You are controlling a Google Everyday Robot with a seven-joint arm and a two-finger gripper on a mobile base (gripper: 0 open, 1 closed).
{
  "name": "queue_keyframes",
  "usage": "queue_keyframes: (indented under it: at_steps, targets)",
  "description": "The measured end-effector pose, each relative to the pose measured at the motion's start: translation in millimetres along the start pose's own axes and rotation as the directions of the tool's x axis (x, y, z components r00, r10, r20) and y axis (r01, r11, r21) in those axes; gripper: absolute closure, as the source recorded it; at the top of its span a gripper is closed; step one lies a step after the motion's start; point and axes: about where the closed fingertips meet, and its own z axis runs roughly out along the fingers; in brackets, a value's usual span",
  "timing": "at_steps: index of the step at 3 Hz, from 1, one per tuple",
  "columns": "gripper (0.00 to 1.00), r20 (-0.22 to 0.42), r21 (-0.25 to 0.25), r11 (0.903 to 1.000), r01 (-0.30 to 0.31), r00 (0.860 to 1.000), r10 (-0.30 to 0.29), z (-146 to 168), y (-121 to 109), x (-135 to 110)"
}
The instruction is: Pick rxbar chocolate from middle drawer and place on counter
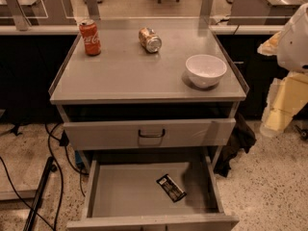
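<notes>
The rxbar chocolate [171,187], a flat black wrapper with white print, lies at an angle on the floor of the open middle drawer [125,196], right of its centre. The counter [139,71] is the grey cabinet top above it. My arm hangs at the right edge of the view, white above and pale yellow below. Its lower end, my gripper [276,114], is beside the cabinet's right side but higher than the counter, well away from the bar. Nothing shows in it.
On the counter stand a red can [90,37] at the back left, a tan can [150,40] lying on its side at the back middle, and a white bowl [206,70] at the right. The closed drawer front with a black handle [151,133] sits above the open drawer. Cables [53,177] lie on the floor at left.
</notes>
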Motion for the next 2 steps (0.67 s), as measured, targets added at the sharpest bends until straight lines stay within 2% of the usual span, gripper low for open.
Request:
queue_keyframes:
  at_steps: [1, 2]
  targets:
    - [0.00, 0.000, 0.000, 1.0000, 0.000, 1.000, 0.000, 0.0, 0.0, 0.0]
    - [0.19, 0.000, 0.000, 1.0000, 0.000, 1.000, 0.000, 0.1, 0.0, 0.0]
